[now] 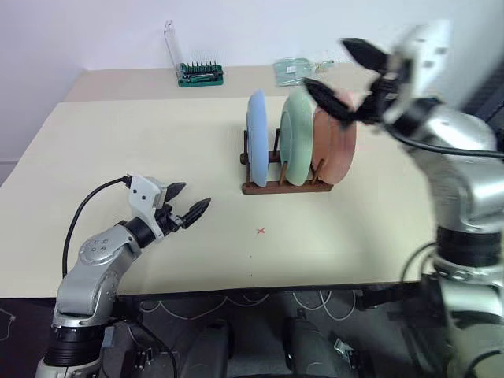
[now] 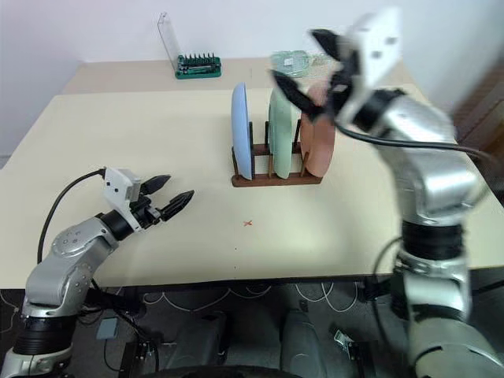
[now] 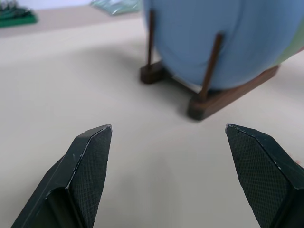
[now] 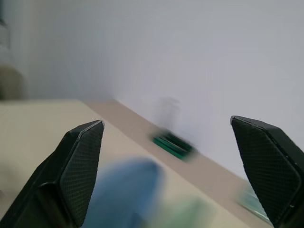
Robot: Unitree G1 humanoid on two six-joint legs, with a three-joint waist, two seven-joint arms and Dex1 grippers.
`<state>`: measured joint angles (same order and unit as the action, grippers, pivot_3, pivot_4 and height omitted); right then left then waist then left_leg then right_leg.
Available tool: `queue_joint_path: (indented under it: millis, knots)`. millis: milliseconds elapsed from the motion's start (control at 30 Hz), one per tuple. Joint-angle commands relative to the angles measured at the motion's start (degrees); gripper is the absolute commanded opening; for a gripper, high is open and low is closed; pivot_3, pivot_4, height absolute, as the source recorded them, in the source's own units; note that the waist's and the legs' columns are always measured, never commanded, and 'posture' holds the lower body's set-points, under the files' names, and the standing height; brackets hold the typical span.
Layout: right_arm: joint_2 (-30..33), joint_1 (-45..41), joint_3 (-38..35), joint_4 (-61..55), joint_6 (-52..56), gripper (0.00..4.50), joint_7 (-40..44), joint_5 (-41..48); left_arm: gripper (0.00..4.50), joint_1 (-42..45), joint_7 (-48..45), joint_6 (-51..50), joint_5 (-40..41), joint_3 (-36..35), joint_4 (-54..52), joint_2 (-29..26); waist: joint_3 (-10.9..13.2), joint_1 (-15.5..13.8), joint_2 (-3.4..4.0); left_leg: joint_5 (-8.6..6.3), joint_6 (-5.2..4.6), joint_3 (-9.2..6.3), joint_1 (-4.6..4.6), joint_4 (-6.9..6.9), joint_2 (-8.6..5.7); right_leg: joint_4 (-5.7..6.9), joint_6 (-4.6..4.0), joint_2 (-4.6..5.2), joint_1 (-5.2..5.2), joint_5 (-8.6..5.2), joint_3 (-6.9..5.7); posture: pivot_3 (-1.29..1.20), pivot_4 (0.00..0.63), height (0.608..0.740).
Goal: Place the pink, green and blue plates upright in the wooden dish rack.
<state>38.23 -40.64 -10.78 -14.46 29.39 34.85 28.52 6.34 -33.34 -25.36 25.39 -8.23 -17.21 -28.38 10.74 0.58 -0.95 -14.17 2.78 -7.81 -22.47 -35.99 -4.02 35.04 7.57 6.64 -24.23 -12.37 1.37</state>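
The wooden dish rack (image 1: pixel 285 187) stands mid-table with three plates upright in it: the blue plate (image 1: pixel 257 138) on the left, the green plate (image 1: pixel 298 135) in the middle, the pink plate (image 1: pixel 336 142) on the right. My right gripper (image 1: pixel 340 73) hangs open above the pink and green plates, holding nothing. Low over the table to the left of the rack, my left gripper (image 1: pixel 191 201) is open and empty, pointing toward the rack. The left wrist view shows the blue plate (image 3: pixel 228 38) and the dish rack (image 3: pixel 223 97) close ahead of its fingers.
A green box of tool bits (image 1: pixel 200 74) with a raised clear lid sits at the table's far edge. A clear packet (image 1: pixel 298 71) lies behind the rack. A small red cross (image 1: pixel 261 231) marks the table in front of the rack.
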Motion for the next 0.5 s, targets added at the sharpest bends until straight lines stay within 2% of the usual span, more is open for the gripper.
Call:
queue_joint_path:
  millis: [33, 67, 100, 167, 233, 333, 500]
  knots:
    - [5.3, 7.3, -11.0, -0.6, 1.7, 4.34, 5.3, 5.2, 3.95, 1.3, -0.6, 2.2, -0.6, -0.1, 0.3, -0.1, 0.0, 0.0, 0.01, 0.00, 0.00, 0.02, 0.01, 0.01, 0.01, 0.01, 0.00, 0.01, -0.01, 0.00, 0.00, 0.00, 0.150, 0.740]
    - [6.6, 9.1, -13.0, 0.0, 2.1, 4.34, 6.4, 6.2, 3.95, 1.7, -0.5, 2.2, -0.9, 0.3, 0.6, 0.2, 0.0, 0.0, 0.01, 0.00, 0.00, 0.01, 0.02, 0.00, 0.02, 0.02, 0.00, 0.00, 0.00, 0.00, 0.00, 0.00, 0.150, 0.740]
    - [7.6, 14.8, -14.1, -1.3, 1.6, 4.34, 9.0, 6.3, 3.95, 2.4, -0.8, 2.6, -1.1, 0.5, 1.7, 0.3, 0.0, 0.0, 0.03, 0.00, 0.00, 0.03, 0.02, 0.01, 0.02, 0.02, 0.00, 0.01, 0.00, 0.00, 0.00, 0.00, 0.150, 0.740]
    - [7.9, 23.7, -14.1, -2.8, -0.1, 4.34, 12.2, 5.3, 3.95, 3.4, -1.2, 3.3, -1.7, 1.0, 3.6, 0.5, 0.0, 0.0, -0.01, -0.02, -0.04, 0.06, 0.04, 0.01, 0.02, 0.01, 0.01, 0.03, 0.02, -0.01, 0.00, 0.00, 0.150, 0.740]
    - [7.1, 28.6, -13.8, -2.8, -0.7, 4.34, 12.4, 4.7, 3.95, 3.7, -1.5, 4.0, -2.3, 1.1, 4.7, 0.4, 0.0, 0.4, 0.08, -0.04, -0.07, 0.11, 0.10, -0.01, 0.04, 0.02, 0.02, 0.02, 0.08, -0.02, 0.02, 0.00, 0.150, 0.740]
    - [6.4, 31.8, -10.6, -2.0, -3.5, 4.34, 11.7, 1.1, 3.95, 3.0, -1.6, 4.5, -2.5, 0.7, 4.7, 0.3, 0.0, 0.7, 0.28, -0.04, -0.07, 0.29, 0.13, -0.08, 0.04, 0.03, 0.03, 0.03, 0.06, -0.02, 0.16, 0.00, 0.150, 0.740]
    - [4.1, 31.3, -8.4, 2.5, -7.4, 4.34, 11.5, -0.6, 3.95, 1.7, -0.7, 5.0, -3.4, 0.2, 4.4, 0.5, 0.0, 0.1, 0.24, -0.04, -0.07, 0.28, 0.11, -0.15, 0.05, 0.03, 0.05, 0.03, 0.07, -0.03, 0.17, 0.00, 0.150, 0.740]
